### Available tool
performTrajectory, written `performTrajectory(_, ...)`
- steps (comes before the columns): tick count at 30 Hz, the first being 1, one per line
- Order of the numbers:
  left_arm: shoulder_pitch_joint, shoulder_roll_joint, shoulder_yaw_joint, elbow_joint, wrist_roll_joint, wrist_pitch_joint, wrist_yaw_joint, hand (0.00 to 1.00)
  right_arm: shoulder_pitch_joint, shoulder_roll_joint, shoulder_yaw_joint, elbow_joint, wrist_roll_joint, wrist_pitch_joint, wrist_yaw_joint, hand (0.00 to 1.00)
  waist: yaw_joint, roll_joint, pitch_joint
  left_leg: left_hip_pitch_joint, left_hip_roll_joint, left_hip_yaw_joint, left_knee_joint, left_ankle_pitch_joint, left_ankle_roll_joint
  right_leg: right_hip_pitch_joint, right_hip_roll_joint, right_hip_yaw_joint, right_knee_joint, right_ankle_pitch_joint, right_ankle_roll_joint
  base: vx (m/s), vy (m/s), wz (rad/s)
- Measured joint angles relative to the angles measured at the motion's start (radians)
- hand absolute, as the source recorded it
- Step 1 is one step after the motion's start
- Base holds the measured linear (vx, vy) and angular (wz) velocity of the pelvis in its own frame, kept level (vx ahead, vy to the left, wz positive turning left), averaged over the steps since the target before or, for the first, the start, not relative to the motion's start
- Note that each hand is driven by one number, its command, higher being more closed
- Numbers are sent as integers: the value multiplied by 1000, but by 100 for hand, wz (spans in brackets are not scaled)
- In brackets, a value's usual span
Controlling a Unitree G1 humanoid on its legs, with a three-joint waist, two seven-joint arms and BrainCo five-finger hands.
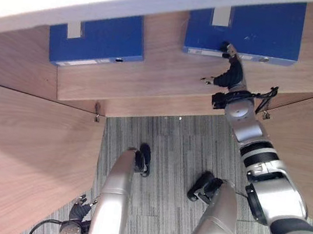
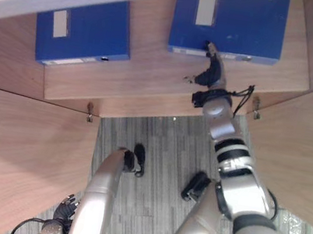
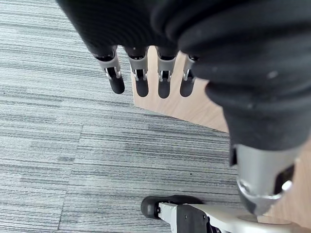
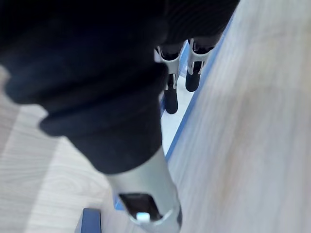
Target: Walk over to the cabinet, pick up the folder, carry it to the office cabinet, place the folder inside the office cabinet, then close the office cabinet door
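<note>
touching blue folder (image 1: 258, 26), right hand (image 1: 231, 68), label (image 1: 221, 16) unreadable

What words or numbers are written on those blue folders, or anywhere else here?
No text here can be read.
left blue folder, pale label: no writing can be made out.
left blue folder, white strip along its edge: too small to read.
right blue folder, pale label: no writing can be made out.
right blue folder, white strip by the right hand: too small to read.
</note>
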Motion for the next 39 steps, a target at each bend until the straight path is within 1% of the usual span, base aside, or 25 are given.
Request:
performTrajectory(2,0,3,-12,-9,-5,-2,0,0,-60,-76,34,1,0,-6,16,0,2,0,2,-45,-3,-9,-4,17,-2,-40,0,-5,5,0,0,0,-14,12)
performTrajectory(3,-2,4,-16,-11,-5,-2,0,0,-74,-94,35,2,0,-6,19,0,3,0,3,-54,-4,-11,-6,22,-2,-49,0,-6,6,0,-1,11,-16,15)
performTrajectory(4,-6,5,-20,-13,-6,-3,0,0,-98,-125,51,5,0,-6,20,0,6,0,5,-67,-9,-15,-10,33,5,-61,-1,-7,8,1,-1,22,-17,21)
performTrajectory(5,-11,5,-23,-12,-7,-3,0,0,-124,-159,69,9,0,-6,21,0,6,0,5,-82,-17,-21,-16,41,4,-74,-4,-7,11,2,-4,37,-21,27)
performTrajectory(8,-24,-1,-35,-26,-9,-3,0,0,-171,-211,100,43,-4,-4,23,0,9,0,5,-98,-28,-33,-29,56,2,-82,-4,-7,11,3,-6,39,-11,20)
performTrajectory(10,-28,-6,-36,-33,-10,-2,2,0,-176,-227,106,54,-4,8,23,0,14,0,6,-99,-32,-36,-38,61,2,-80,-3,-7,6,3,-6,46,-5,10)
performTrajectory(13,-28,-7,-36,-34,-14,-1,7,0,-173,-228,111,62,-13,16,17,0,14,0,6,-98,-33,-42,-46,65,2,-71,-1,-15,-3,3,-7,40,-1,3)
performTrajectory(14,-28,-7,-36,-36,-14,0,8,0,-173,-228,112,63,-24,18,17,0,14,-1,6,-96,-33,-44,-50,67,2,-66,1,-20,-8,5,-11,33,5,4)
performTrajectory(15,-28,-7,-35,-36,-14,2,11,0,-172,-228,116,66,-50,24,18,0,13,-1,6,-89,-34,-48,-69,77,1,-53,5,-34,-29,12,-22,33,6,6)
performTrajectory(16,-28,-6,-35,-37,-14,3,15,0,-171,-228,126,78,-72,26,18,0,9,-6,9,-72,-35,-47,-95,89,2,-36,8,-41,-52,20,-30,36,4,6)
performTrajectory(18,-28,-4,-34,-38,-14,7,28,0,-151,-226,139,84,-101,36,28,0,12,-11,12,-34,-35,-46,-139,105,-1,6,16,-57,-94,34,-36,49,-1,2)
performTrajectory(19,-28,0,-32,-38,-14,8,30,0,-128,-223,141,86,-122,38,44,0,14,-19,16,-4,-35,-44,-169,114,-2,34,24,-63,-123,44,-38,59,-4,-4)
performTrajectory(21,-24,3,-28,-34,-13,10,31,0,-100,-223,166,100,-149,48,65,0,15,-21,17,26,-33,-44,-206,126,-7,65,37,-74,-163,58,-42,71,1,-8)
performTrajectory(24,-9,9,-23,-35,-14,11,31,0,-96,-225,172,97,-202,45,64,0,1,-22,17,56,-31,-34,-260,146,-7,88,49,-82,-214,81,-44,72,17,-6)
performTrajectory(25,-3,9,-20,-39,-14,10,31,0,-96,-226,172,97,-211,47,65,0,0,-22,17,64,-30,-32,-268,148,-7,94,53,-82,-223,85,-45,68,25,-12)
performTrajectory(26,16,9,-14,-55,-14,9,29,0,-96,-226,173,96,-238,55,66,0,-2,-22,17,79,-25,-27,-280,149,-7,108,60,-83,-242,92,-46,69,33,-15)
performTrajectory(27,32,9,-11,-73,-14,6,28,0,-96,-227,172,93,-240,74,65,0,-5,-22,17,95,-21,-22,-292,150,-8,123,68,-83,-260,100,-46,69,36,-18)
performTrajectory(28,39,8,-8,-80,-14,6,27,0,-96,-227,172,85,-240,82,65,0,-7,-22,17,101,-17,-21,-297,150,-8,130,73,-83,-271,105,-45,68,52,-20)
performTrajectory(30,47,8,0,-78,-17,3,26,0,-89,-233,146,-17,-235,102,56,0,-21,-23,17,133,-5,-10,-321,151,-9,162,91,-84,-318,125,-45,67,58,-24)
performTrajectory(32,53,7,5,-79,-20,1,26,0,-81,-233,113,-121,-235,107,33,0,-26,-23,17,156,4,-3,-337,152,-10,184,106,-83,-350,139,-45,54,37,-22)
performTrajectory(34,60,6,14,-80,-26,-1,26,0,-59,-228,46,-296,-235,110,-4,0,-33,-27,17,205,10,15,-373,158,-11,223,115,-81,-393,157,-45,68,30,-23)
performTrajectory(35,63,5,16,-81,-27,-1,26,0,-55,-225,38,-339,-235,112,-13,0,-34,-29,17,219,13,21,-383,159,-12,233,122,-78,-407,163,-44,75,20,-33)
performTrajectory(36,74,6,23,-89,-27,-2,26,0,-37,-199,6,-436,-238,114,-38,0,-37,-38,15,252,19,37,-408,161,-14,257,134,-70,-440,178,-45,63,20,-31)
performTrajectory(39,95,7,35,-100,-27,-3,26,0,2,-131,-25,-551,-279,116,-79,0,-54,-51,12,310,21,58,-455,170,-18,304,148,-62,-497,200,-42,63,21,-23)
